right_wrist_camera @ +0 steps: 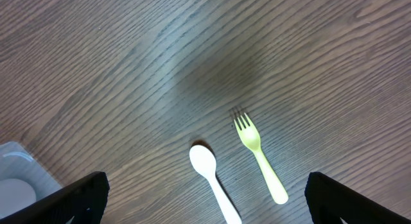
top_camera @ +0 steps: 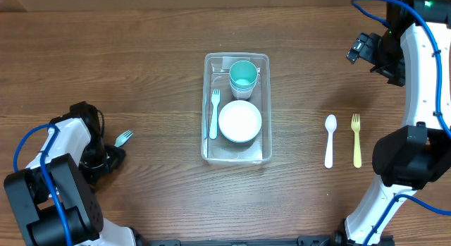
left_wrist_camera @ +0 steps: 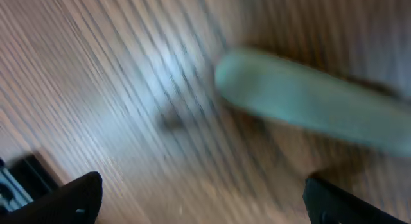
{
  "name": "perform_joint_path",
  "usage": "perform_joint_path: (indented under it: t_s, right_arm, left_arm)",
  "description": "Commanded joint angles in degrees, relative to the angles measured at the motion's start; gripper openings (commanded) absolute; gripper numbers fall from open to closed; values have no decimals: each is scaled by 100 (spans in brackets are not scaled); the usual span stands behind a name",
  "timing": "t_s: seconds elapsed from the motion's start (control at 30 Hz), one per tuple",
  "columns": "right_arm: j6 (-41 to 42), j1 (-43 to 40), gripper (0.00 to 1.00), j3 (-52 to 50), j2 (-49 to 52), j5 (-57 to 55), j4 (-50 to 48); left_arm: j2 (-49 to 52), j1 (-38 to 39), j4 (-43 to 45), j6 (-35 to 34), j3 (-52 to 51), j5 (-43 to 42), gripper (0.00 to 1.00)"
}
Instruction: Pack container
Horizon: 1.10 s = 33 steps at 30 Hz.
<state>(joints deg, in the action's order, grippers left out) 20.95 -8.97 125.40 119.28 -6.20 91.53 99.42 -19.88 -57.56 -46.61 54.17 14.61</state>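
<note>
**Left gripper (left_wrist_camera: 202, 199) spread beside a teal fork (top_camera: 124, 137): a missed or skewed pickup is the chief risk**

Left gripper fingers are seen wide apart at the two lower corners of the wrist view, with nothing pinched between them. The teal fork's handle lies across the frame just beyond them, on the worktop (top_camera: 141, 63). That view is badly blurred, so it cannot be told whether either finger touches the fork. From overhead only the tines are seen, poking out past the gripper. A thin, flat utensil lying on wood is judged hard to get under. If the jaws are closed off-centre or too high, the fork could be nudged aside, spun, or pinched by one edge and dropped on the way.

Further off, the container (top_camera: 267, 126) sits at the middle of the worktop, well apart from both arms. It already holds a white bowl (top_camera: 239, 121), a teal cup (top_camera: 244, 75) behind it and a pale fork (top_camera: 214, 113) along its left wall. Little free floor can be seen inside. A fork released carelessly could be caught on the rim or left leaning over the bowl, and the light tub could be shoved if struck.

Farthest away, a white spoon (top_camera: 330, 137) and a yellow fork (top_camera: 356, 140) lie side by side, not touching, to the right of the container. The right gripper (right_wrist_camera: 205, 192) is held above them, its fingers spread and empty. Should both arms be brought to the container together, a clash above it would be possible.
</note>
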Motion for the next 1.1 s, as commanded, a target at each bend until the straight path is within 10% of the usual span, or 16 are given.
perform_joint_path:
  t_s: [0.0,1.07]
  right_arm:
    - [31,4,100,138,-216,-17,-24]
    - [31,4,100,138,-216,-17,-24]
  left_arm:
    - [354,-46,514,-380,-262,901,100]
    - [354,531,4728,2118,-195,979,100]
